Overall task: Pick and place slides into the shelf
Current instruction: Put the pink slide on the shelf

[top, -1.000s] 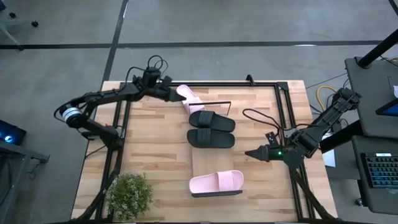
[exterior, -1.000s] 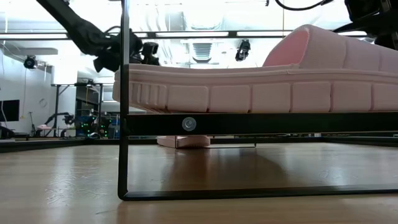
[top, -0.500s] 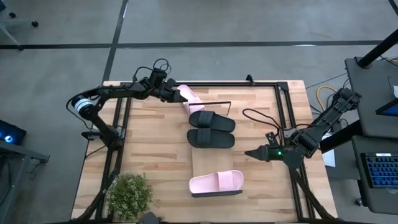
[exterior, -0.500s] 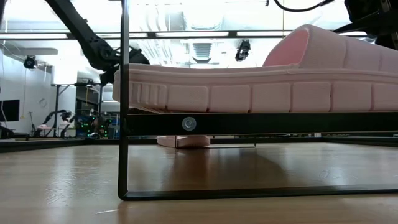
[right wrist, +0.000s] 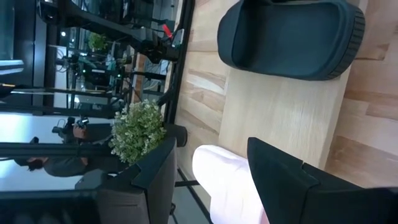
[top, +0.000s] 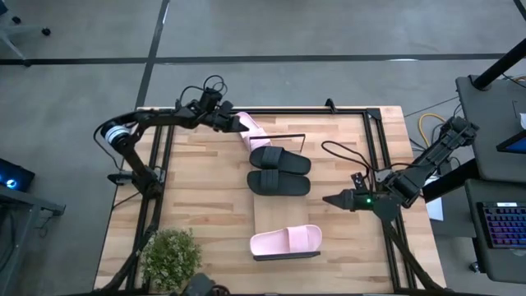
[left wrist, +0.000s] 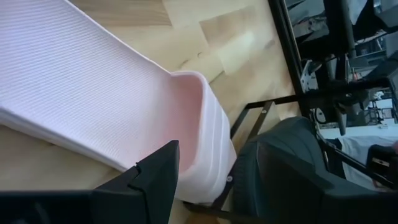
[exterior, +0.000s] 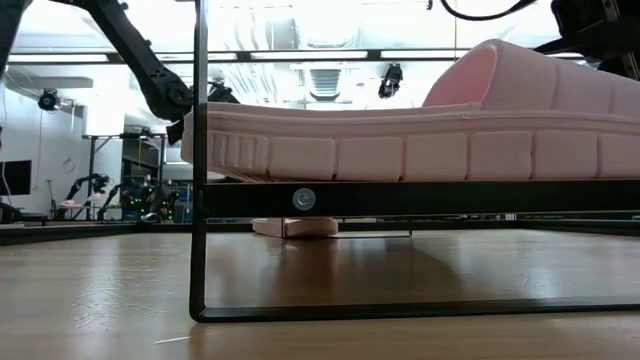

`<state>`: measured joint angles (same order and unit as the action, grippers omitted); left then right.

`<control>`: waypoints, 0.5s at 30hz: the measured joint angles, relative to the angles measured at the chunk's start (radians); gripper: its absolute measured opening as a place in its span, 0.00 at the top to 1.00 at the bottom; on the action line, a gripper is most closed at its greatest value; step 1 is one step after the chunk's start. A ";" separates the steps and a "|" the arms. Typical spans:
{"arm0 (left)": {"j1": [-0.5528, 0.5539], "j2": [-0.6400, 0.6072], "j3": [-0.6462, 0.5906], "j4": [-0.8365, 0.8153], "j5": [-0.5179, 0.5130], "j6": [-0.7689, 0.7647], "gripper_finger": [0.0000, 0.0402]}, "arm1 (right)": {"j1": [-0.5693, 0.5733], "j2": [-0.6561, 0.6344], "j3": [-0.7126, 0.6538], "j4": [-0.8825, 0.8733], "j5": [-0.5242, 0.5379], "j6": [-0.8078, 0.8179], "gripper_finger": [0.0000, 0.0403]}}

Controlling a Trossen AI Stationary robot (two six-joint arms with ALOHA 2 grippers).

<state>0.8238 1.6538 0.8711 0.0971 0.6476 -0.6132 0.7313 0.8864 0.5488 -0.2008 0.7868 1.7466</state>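
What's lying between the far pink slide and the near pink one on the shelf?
In the high view, both black slides lie side by side between the far pink slide and the near pink slide, then bare shelf board.
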 joint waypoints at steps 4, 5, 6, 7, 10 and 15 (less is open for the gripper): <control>0.000 0.026 0.020 0.000 0.002 0.000 0.50 | -0.008 0.000 0.000 0.000 0.000 0.007 0.54; 0.000 0.033 0.026 0.000 0.002 0.000 0.50 | -0.008 0.000 0.000 0.001 0.000 0.007 0.54; 0.000 0.039 0.030 0.000 0.002 -0.001 0.50 | -0.008 0.000 0.000 0.001 0.000 0.007 0.54; -0.001 0.043 0.032 0.000 0.005 -0.002 0.50 | -0.010 0.000 0.000 0.000 0.000 0.007 0.54; -0.001 0.048 0.035 0.001 0.015 -0.002 0.50 | -0.011 0.000 0.000 0.001 0.000 0.007 0.54; -0.001 0.056 0.035 0.000 0.021 -0.002 0.50 | -0.011 0.000 0.000 0.002 0.000 0.007 0.54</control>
<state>0.8230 1.7101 0.9062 0.0970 0.6688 -0.6151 0.7208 0.8864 0.5484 -0.1986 0.7872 1.7538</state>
